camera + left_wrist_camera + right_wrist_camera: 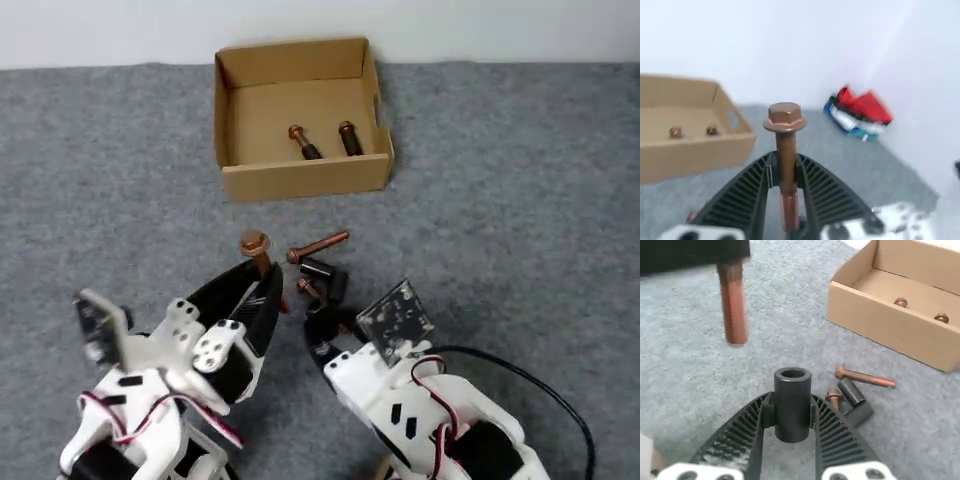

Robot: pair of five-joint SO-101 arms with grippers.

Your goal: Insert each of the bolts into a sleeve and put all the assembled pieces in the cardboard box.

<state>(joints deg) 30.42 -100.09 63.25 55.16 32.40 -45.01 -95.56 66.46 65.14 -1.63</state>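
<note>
My left gripper (262, 280) is shut on a copper bolt (256, 250), held upright with its hex head (785, 118) on top and its shank between the fingers (747, 187). My right gripper (791, 415) is shut on a black sleeve (791, 402), bore facing up. The bolt's threaded end (733, 307) hangs above and to one side of the sleeve, apart from it. In the cardboard box (300, 178) lie two assembled pieces (303, 142) (349, 138). On the carpet between the grippers and the box are a loose bolt (318, 245), another bolt (834, 397) and two black sleeves (852, 391).
The grey carpet (520, 200) spreads to both sides of the box. A red, white and blue bundle (857, 112) lies by the wall in the left wrist view. The right arm's cable (540, 385) trails at the front right.
</note>
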